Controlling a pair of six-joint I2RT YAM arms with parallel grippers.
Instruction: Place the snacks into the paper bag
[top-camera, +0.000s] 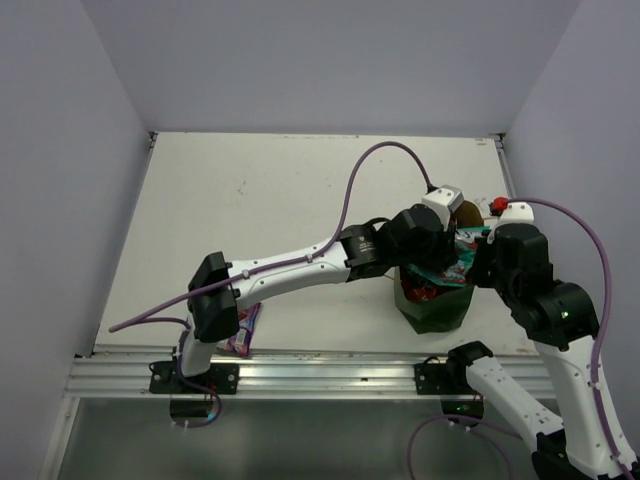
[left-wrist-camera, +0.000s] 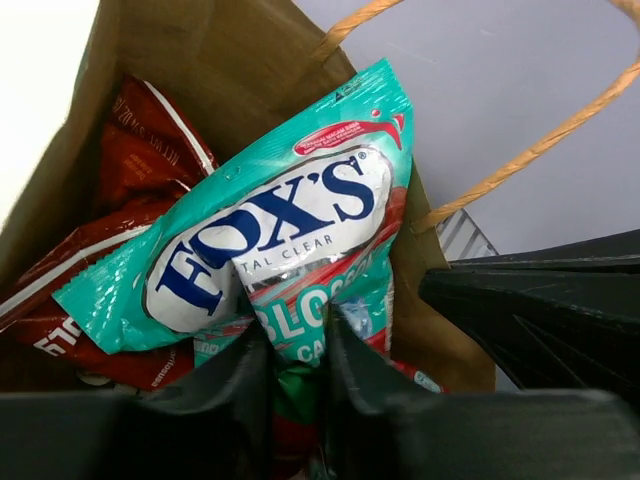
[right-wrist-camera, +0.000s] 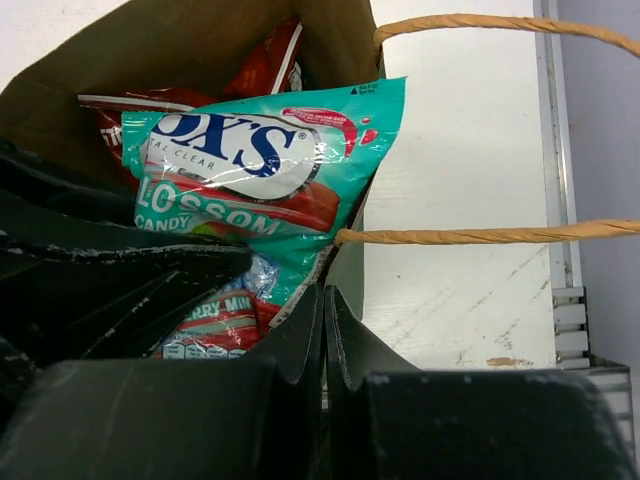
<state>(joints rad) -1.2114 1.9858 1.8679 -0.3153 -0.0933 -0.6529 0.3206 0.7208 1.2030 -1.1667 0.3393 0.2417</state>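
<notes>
My left pincer was opening at the lower edge of the teal candy bag. The packet rose straight ahead of my fingers inside the paper bag, lying over the red-orange packs. My right pincer was pinched shut on the bag's rim.

Bright, even light, with glare on the teal candy bag.

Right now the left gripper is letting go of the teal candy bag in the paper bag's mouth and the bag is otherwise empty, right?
Not empty: the left wrist view shows red-orange packs already inside the paper bag, beneath the teal candy bag. The left gripper is letting go of that candy bag.
</notes>
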